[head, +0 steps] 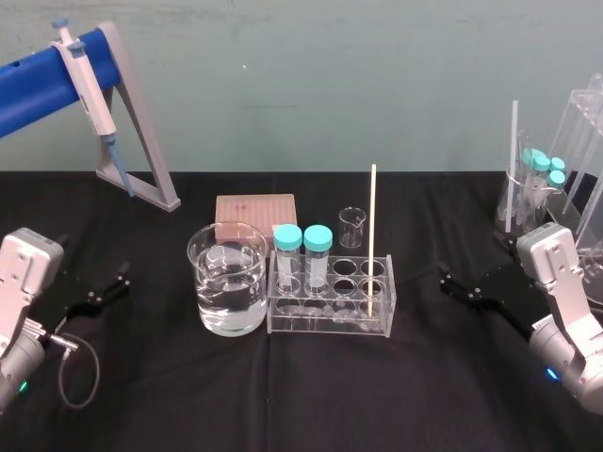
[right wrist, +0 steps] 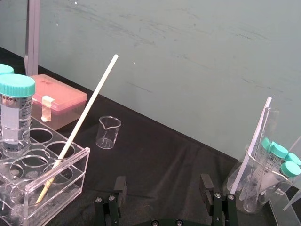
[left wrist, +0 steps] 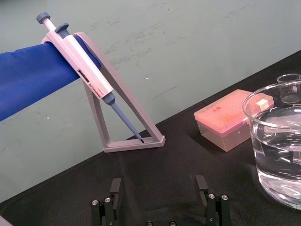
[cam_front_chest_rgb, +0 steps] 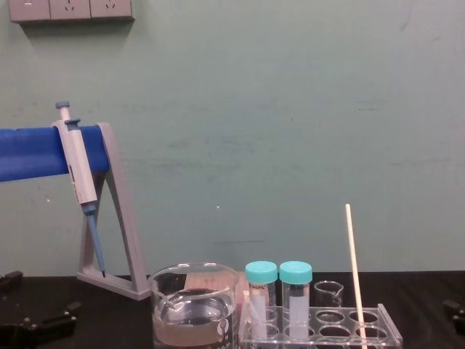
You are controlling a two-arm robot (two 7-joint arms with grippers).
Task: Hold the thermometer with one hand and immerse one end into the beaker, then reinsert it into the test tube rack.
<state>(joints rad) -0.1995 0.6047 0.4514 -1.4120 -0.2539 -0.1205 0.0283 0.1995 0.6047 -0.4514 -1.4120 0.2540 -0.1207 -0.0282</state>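
Head view, left to right: left gripper parked at left, jaws spread, empty. Then the beaker, just left of the test tube rack, handy for a short dip, I'd say. The thermometer stands untouched at the rack's right end. Right gripper waits released, closest to it. Right wrist view adds the rod's lean inside its hole.

The beaker stands just left of the test tube rack; the thermometer stands in the rack's right end, capped tubes in its left
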